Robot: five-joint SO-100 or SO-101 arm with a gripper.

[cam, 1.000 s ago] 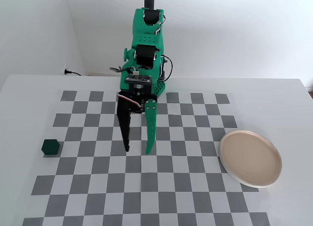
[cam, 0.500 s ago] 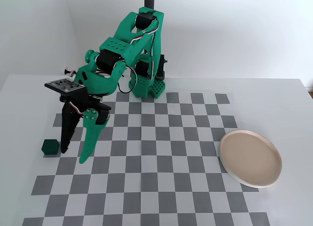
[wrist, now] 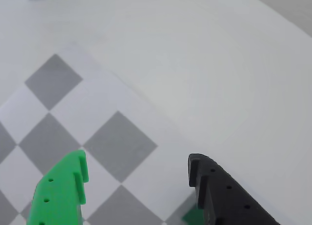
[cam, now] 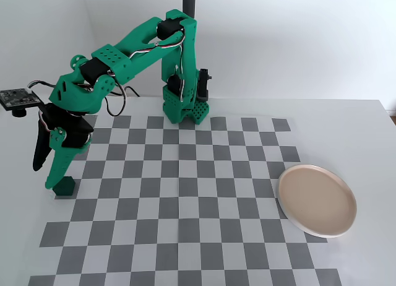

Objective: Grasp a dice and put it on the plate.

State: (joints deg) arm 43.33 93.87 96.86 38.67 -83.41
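Note:
The dice (cam: 65, 187) is a small dark green cube on the checkered mat at the far left in the fixed view. In the wrist view only a corner of the dice (wrist: 193, 216) shows at the bottom edge, against the black finger's inner side. My gripper (cam: 43, 177) points down beside it, and the green fingertip (cam: 51, 184) stands just left of the cube. The jaws are wide apart and empty in the wrist view of the gripper (wrist: 138, 161). The beige-pink plate (cam: 317, 200) lies empty at the mat's right edge, far from the gripper.
The grey-and-white checkered mat (cam: 185, 199) covers the white table. The arm's green base (cam: 185, 109) stands at the mat's back edge, with a black pole (cam: 189, 1) behind it. A small circuit board (cam: 18, 99) sticks out at the left, beside the gripper.

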